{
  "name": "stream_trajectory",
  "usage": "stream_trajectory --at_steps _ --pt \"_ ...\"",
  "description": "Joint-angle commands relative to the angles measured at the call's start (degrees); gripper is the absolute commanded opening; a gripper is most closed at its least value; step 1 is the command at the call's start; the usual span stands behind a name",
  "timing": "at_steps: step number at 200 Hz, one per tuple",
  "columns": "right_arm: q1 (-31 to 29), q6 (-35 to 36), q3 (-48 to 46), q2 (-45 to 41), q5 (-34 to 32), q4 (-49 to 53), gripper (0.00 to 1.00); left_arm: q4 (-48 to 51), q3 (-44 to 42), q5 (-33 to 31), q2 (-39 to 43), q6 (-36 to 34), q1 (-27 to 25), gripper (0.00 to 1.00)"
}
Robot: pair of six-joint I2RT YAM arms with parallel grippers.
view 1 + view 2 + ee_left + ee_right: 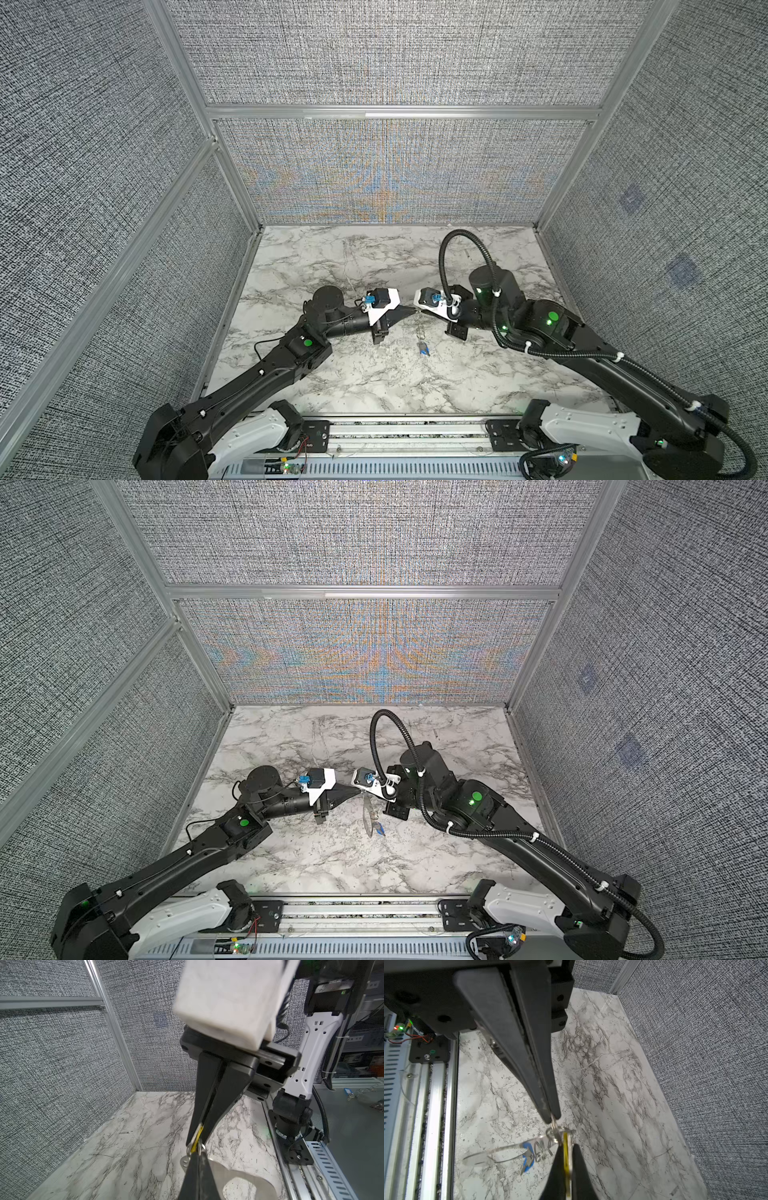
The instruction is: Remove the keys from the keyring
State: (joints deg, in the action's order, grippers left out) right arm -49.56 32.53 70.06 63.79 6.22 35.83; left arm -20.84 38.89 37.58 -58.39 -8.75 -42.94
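Note:
Both grippers meet tip to tip above the middle of the table. My right gripper (566, 1146) is shut on the yellow key (565, 1159), which shows as a yellow strip between its fingers (199, 1133). My left gripper (197, 1154) is shut on the small wire rings at the end of the keyring (220, 1169), a flat grey loop hanging below the fingers. In the right wrist view the keyring (508, 1148) is edge-on, with the blue key (529, 1160) dangling from small rings. Both top views show the keyring (420, 332) (368, 816) hanging over the marble with the blue key (424, 352) at its low end.
The marble tabletop (374, 374) is boxed in by grey fabric walls with aluminium posts on three sides. A metal rail (407, 432) carrying both arm bases runs along the front edge. Outside the enclosure, another blue tag (347, 1092) lies on a grey surface.

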Motion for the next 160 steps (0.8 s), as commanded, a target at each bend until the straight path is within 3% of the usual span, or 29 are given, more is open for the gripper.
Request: stream_trajectory --at_steps 1,27,60,114,160 --pt "-0.4 3.2 2.2 0.5 -5.3 2.9 0.00 2.5 -0.8 -3.2 1.0 -0.7 0.2 0.26" --pt "-0.8 2.9 3.6 1.0 -4.0 3.4 0.00 1.3 -2.1 -5.3 2.3 -0.7 0.2 0.40" --pt "-1.0 2.5 3.0 1.1 -2.8 2.5 0.00 1.0 -2.6 -6.0 2.5 -0.3 0.2 0.45" --pt "-1.8 2.5 3.9 1.8 -4.0 2.8 0.00 -0.2 -2.3 -4.4 1.5 0.0 0.0 0.47" --pt "-2.8 1.0 5.3 3.4 -5.1 4.0 0.00 0.6 -1.1 -0.6 0.0 -2.3 -0.9 0.39"
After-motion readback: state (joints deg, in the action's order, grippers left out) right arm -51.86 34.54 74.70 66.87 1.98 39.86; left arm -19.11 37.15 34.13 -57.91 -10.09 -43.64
